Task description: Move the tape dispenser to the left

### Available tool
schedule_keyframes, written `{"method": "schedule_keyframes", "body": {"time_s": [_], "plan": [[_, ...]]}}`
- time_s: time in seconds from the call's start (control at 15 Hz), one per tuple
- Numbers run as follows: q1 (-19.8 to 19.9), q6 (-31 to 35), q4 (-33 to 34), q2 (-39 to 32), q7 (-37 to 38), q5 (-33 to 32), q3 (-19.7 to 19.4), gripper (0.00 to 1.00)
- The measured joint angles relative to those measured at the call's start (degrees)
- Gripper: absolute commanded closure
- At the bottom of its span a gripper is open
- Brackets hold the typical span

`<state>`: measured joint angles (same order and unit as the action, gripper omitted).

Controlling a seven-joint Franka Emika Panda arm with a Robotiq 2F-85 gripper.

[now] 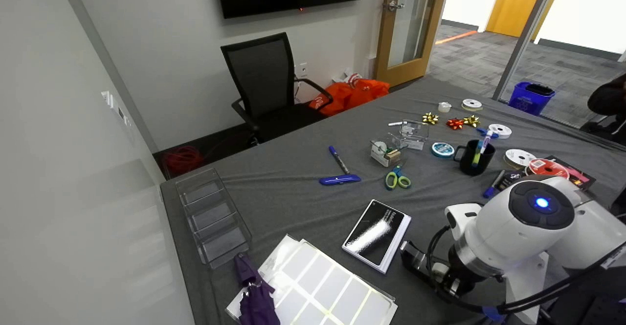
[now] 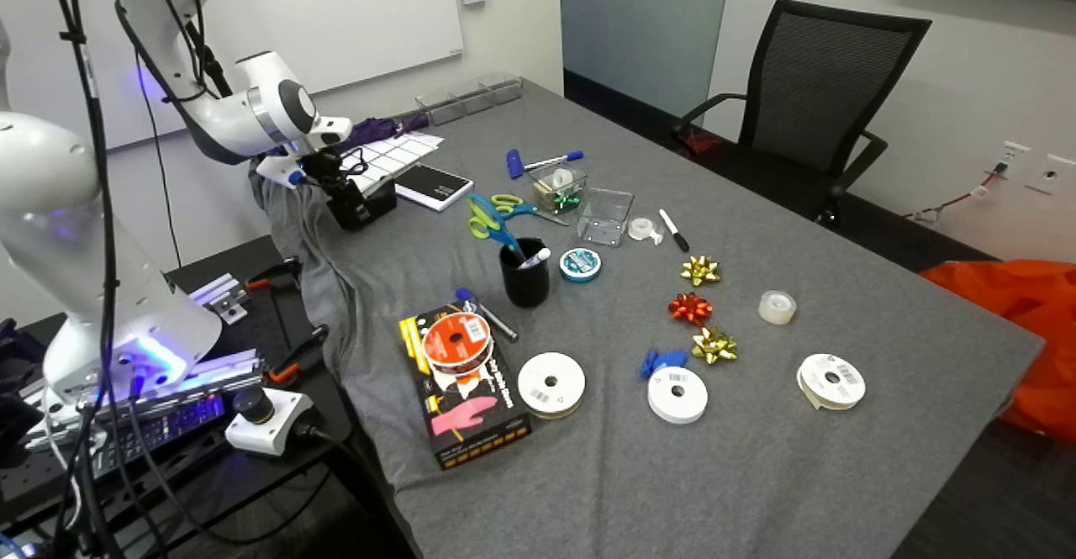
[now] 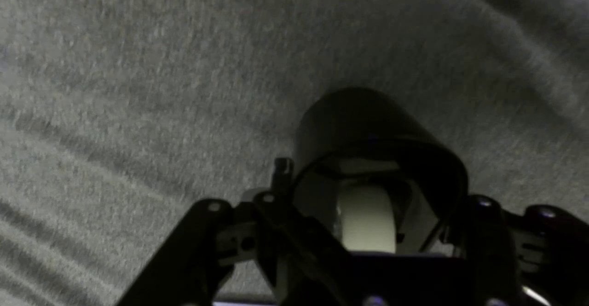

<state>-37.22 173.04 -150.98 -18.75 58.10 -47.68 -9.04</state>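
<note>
The tape dispenser (image 1: 414, 260) is a chunky black body beside the white-edged dark box, on the robot's side of it. It also shows in an exterior view (image 2: 383, 198). In the wrist view its curved black shell (image 3: 359, 117) stands between the fingers, with a pale tape roll (image 3: 367, 221) inside. My gripper (image 3: 368, 200) is around the dispenser, one finger close against each side. I cannot tell whether the fingers press on it. The gripper is low over the cloth in both exterior views (image 1: 451, 282) (image 2: 343, 189), its fingertips mostly hidden.
The dark box (image 1: 376, 232) lies right beside the dispenser. Label sheets (image 1: 320, 286), a purple umbrella (image 1: 257, 300) and a clear divided tray (image 1: 215, 217) lie beyond it. Scissors (image 1: 397, 178), a blue stapler-like piece (image 1: 340, 180) and a black mug (image 1: 474, 159) stand farther along the table.
</note>
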Motion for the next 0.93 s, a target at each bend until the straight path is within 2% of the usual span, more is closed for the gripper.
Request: {"method": "schedule_keyframes", "body": {"time_s": [0.13, 0.4, 0.93], "plan": [[0.26, 2.83, 0.01, -2.46, 0.30, 0.55, 0.18, 0.00], [0.55, 4.88, 0.00, -4.25, 0.30, 0.48, 0.08, 0.00], [0.32, 5.01, -0.28, -2.85, 0.06, -0.35, -1.10, 0.00]]}}
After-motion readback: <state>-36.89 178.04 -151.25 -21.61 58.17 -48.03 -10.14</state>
